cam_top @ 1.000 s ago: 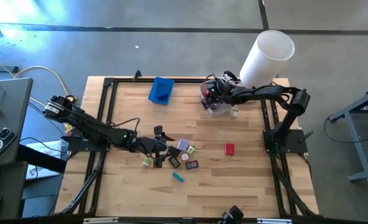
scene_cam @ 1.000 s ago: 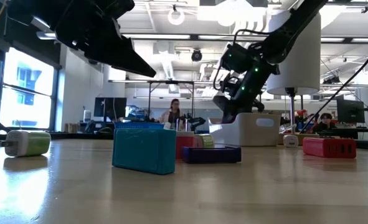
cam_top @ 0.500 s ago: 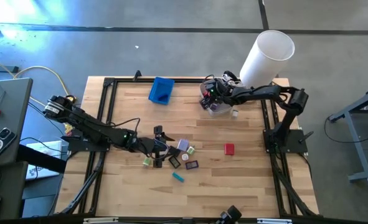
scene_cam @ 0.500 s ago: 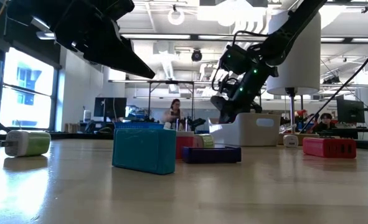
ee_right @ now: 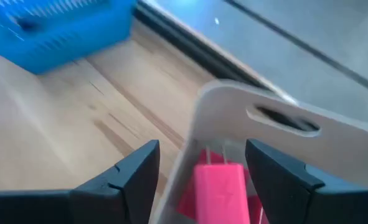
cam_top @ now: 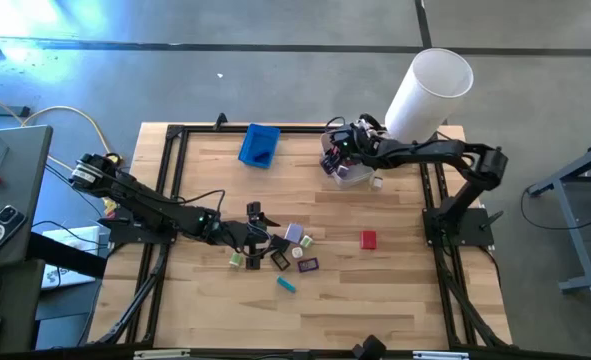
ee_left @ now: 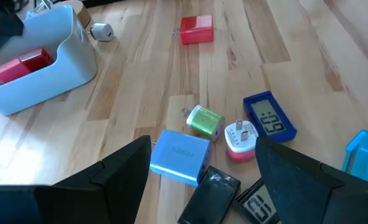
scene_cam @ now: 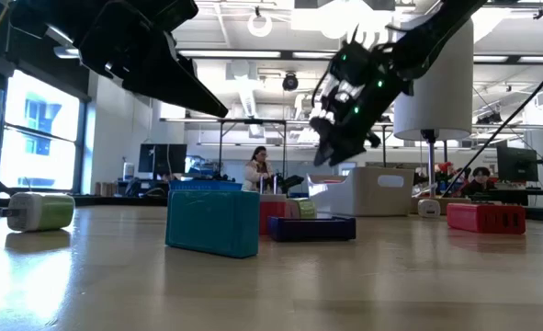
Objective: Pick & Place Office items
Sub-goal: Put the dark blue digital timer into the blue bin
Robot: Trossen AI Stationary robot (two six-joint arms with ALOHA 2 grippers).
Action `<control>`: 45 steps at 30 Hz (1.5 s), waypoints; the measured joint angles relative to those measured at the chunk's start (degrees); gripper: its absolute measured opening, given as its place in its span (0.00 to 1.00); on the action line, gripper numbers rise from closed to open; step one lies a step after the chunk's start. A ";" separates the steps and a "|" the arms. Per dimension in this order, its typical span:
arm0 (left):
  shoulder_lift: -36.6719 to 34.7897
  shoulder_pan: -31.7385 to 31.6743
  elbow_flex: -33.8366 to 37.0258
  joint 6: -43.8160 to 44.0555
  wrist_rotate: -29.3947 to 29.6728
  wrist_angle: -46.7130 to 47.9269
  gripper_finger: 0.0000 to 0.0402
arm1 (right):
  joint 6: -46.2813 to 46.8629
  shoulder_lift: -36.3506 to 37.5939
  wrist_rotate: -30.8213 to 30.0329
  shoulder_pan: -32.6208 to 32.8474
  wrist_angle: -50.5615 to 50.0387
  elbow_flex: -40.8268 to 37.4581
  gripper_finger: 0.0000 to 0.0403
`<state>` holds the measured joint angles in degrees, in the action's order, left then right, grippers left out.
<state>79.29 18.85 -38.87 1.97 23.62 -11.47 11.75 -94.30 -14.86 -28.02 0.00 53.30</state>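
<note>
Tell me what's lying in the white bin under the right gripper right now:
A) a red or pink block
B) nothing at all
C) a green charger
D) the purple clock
A: the right wrist view shows a pink block inside the white bin, between the open fingers of the right gripper; the left wrist view also shows red in it.

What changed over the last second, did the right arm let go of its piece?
The right tool rose above the white bin, its jaws now open; a pink piece lies in the bin, released. The left tool, open, stayed over the cluster.
</note>
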 joint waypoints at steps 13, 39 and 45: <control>0.02 0.00 0.00 -5.11 0.52 1.37 0.70 | -3.43 13.14 3.68 10.34 -9.75 0.00 0.56; 0.02 0.02 0.00 -4.35 0.44 3.79 0.70 | 0.72 18.47 28.97 35.89 -19.65 0.00 0.56; 0.02 0.02 0.02 -4.08 0.26 3.77 0.70 | -2.92 16.69 17.56 42.25 -14.49 0.00 0.56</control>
<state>79.31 18.87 -38.85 -2.11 23.88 -7.71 8.83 -77.61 2.70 14.23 -14.50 53.30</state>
